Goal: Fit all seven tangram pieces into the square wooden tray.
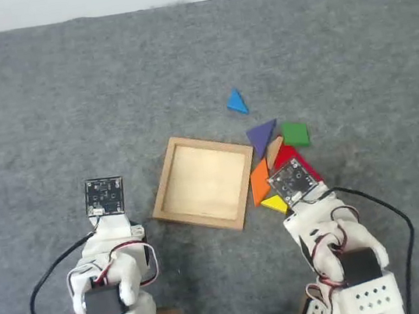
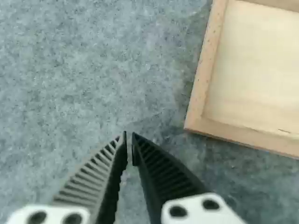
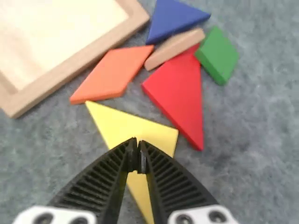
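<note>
The left claw (image 2: 128, 141) is slightly open and holds nothing. It hangs over the grey mat (image 2: 70, 60). The square wooden tray (image 2: 201, 88) lies near it, between the two claws.

The right claw (image 3: 138, 145) is shut and holds nothing. Its tips are right over the yellow triangle (image 3: 117, 122). Just past the tips lie the orange slanted piece (image 3: 112, 72) and the red triangle (image 3: 180, 95). Farther on are the tan piece (image 3: 174, 47), the green square (image 3: 217, 53) and the dark blue triangle (image 3: 173, 18). A small blue triangle (image 1: 237, 103) lies farthest off, alone.
</note>
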You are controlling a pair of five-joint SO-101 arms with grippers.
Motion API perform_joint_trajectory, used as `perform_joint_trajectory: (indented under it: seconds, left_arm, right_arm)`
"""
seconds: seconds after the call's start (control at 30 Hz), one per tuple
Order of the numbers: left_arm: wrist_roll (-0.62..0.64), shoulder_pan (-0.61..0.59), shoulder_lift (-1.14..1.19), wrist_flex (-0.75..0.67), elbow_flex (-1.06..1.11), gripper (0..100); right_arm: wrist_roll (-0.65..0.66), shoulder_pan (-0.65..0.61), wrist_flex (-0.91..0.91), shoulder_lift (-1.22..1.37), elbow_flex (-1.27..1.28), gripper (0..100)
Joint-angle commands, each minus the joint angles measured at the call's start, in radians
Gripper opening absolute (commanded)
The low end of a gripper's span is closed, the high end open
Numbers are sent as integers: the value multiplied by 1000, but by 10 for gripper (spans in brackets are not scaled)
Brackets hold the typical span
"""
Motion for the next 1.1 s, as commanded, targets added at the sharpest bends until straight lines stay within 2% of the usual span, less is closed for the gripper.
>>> perform_joint_trajectory:
  seconds: [0.0, 0.1, 0.3, 0.5, 0.63, 0.8, 0.9, 1.07]
  left_arm:
    - [17, -2, -18, 3, -13, 18]
    - [17, -2, -18, 3, -13, 18]
    - [17, -2, -18, 3, -13, 18]
    - [17, -2, -18, 3, -13, 18]
    - [17, -2, -18, 3, -13, 18]
    - [17, -2, -18, 3, -13, 18]
    - [17, -2, -18, 3, -13, 18]
    - [17, -2, -18, 3, -13, 18]
  right_arm:
    - [92, 147, -35, -15, -29, 9]
    - [130, 266, -33, -2, -94, 9]
    - [138, 288, 28, 41, -183, 9]
    - [144, 283, 27, 437, -425, 9]
    - [190, 202, 97, 874, -695, 9]
    - [175, 47, 120, 1310, -910, 28]
    - [126, -27, 41, 1431, -936, 117]
    - [178, -81, -18, 1511, -934, 252]
